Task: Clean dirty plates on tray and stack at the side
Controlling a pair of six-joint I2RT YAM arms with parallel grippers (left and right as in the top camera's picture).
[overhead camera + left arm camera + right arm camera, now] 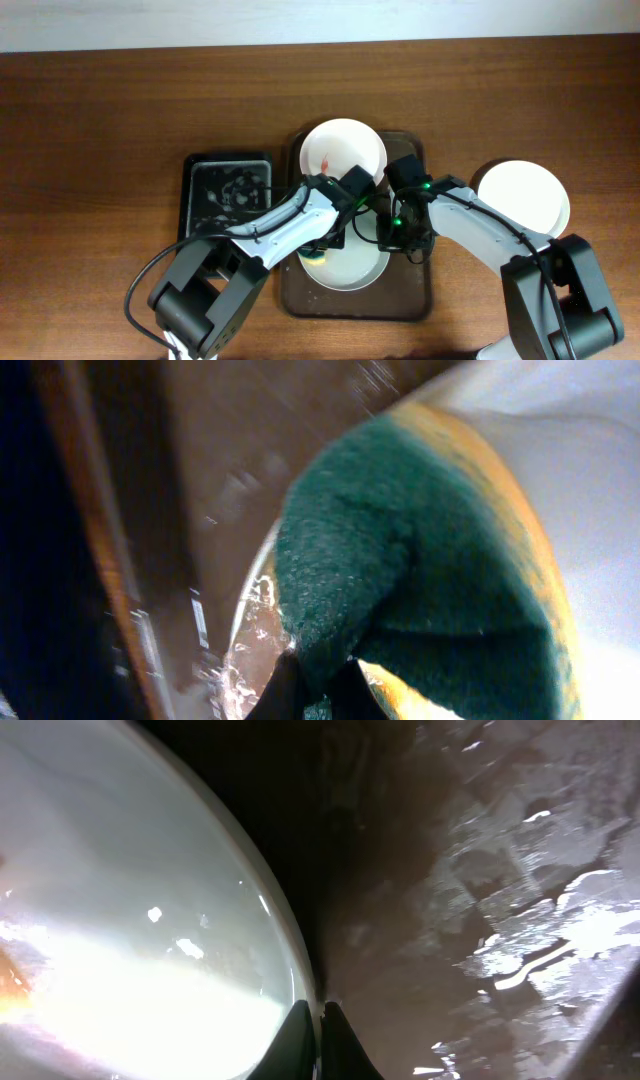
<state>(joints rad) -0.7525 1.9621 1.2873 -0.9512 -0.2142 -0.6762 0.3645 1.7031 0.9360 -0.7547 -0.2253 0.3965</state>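
Observation:
The dark brown tray holds two plates. A white plate with a red smear sits at its far end. A second, pale plate lies nearer, partly under both arms. My left gripper is shut on a green-yellow sponge and presses it onto that plate. My right gripper is shut on the same plate's rim. A third, white plate lies on the table to the right of the tray.
A smaller black tray lies left of the brown tray on the wooden table. The brown tray's wet glossy floor shows beside the held plate.

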